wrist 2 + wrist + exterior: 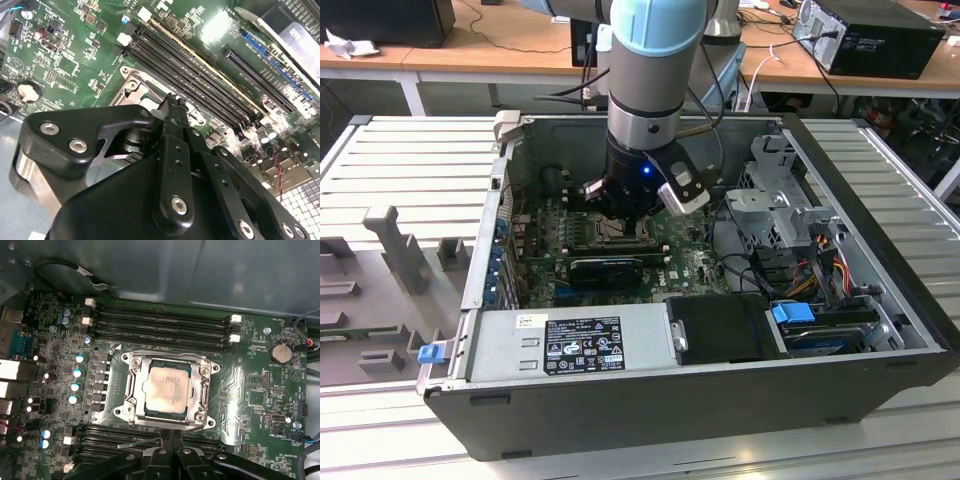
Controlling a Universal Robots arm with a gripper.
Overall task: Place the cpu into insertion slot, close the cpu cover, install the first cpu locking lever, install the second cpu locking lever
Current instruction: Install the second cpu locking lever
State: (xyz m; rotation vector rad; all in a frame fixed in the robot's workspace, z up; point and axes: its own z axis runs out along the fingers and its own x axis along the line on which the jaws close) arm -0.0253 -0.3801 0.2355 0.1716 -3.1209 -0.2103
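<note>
end effector (167, 440): fingers together, holding nothing | just beside cpu cover (135, 390) | cpu (167, 388) seated

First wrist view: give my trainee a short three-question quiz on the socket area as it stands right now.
1. True or false: the cpu sits framed in the window of the cpu cover.
2. In the first wrist view, the memory slots lie: A) on two opposite sides of the socket; B) on one side only; C) on all four sides.
3. Which task part does the hand hover nearest?
Key: 1 true; 2 A; 3 the cpu cover.
</note>
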